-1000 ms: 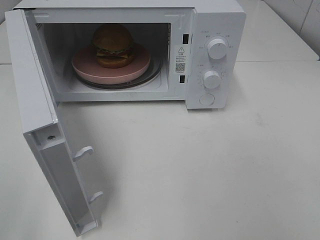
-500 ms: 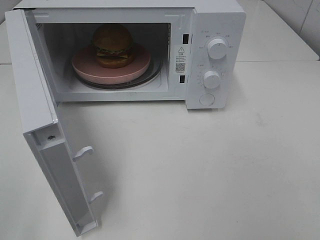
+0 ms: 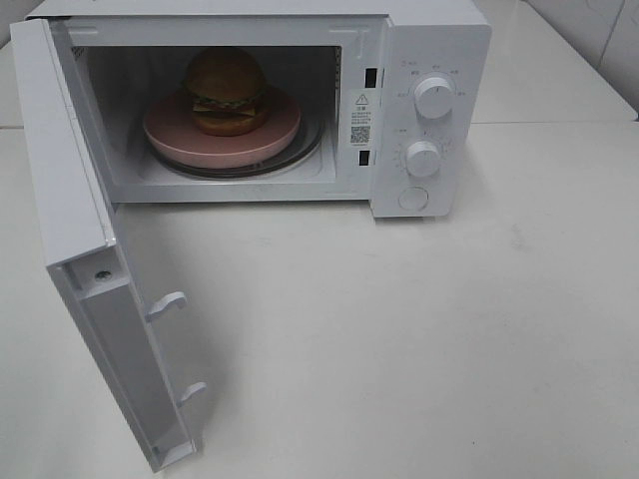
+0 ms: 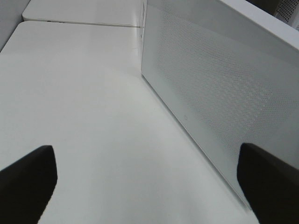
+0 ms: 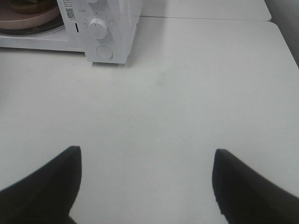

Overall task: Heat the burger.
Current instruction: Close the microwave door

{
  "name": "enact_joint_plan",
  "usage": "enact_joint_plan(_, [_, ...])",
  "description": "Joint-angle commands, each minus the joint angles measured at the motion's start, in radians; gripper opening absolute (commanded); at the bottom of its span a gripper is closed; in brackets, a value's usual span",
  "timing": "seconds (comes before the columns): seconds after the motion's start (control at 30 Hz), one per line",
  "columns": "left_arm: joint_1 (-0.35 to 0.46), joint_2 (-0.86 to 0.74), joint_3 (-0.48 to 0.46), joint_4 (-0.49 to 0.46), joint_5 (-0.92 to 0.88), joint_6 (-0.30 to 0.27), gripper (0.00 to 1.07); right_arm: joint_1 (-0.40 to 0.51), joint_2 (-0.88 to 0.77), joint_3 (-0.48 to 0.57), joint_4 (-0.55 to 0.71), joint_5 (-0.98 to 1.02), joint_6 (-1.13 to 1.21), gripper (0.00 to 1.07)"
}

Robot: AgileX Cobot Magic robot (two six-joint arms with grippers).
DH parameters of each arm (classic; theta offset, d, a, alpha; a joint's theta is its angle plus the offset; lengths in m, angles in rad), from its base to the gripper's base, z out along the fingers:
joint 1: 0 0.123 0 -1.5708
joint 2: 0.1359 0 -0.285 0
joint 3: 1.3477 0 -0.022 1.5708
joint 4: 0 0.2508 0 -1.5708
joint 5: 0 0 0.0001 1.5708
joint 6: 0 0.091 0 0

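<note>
Kitchen-like setup, everything looking plain and white.
A microwave is standing open on a white tabletop, a burger is sitting on a plate inside, and wall tiles are showing behind.

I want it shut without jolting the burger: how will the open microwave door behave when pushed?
The door looks rigid, so it should swing on its hinge, not flex. Its two latch hooks probably need a firm final push. The microwave might slide on the smooth table.
</note>
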Motion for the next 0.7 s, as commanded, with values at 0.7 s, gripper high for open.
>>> enact_joint_plan(0.7, [-0.003,-0.019,0.003,-0.003,-0.003,-0.001,1.02,-0.006,-0.026,0.002,-0.007,-0.009,0.018,0.76])
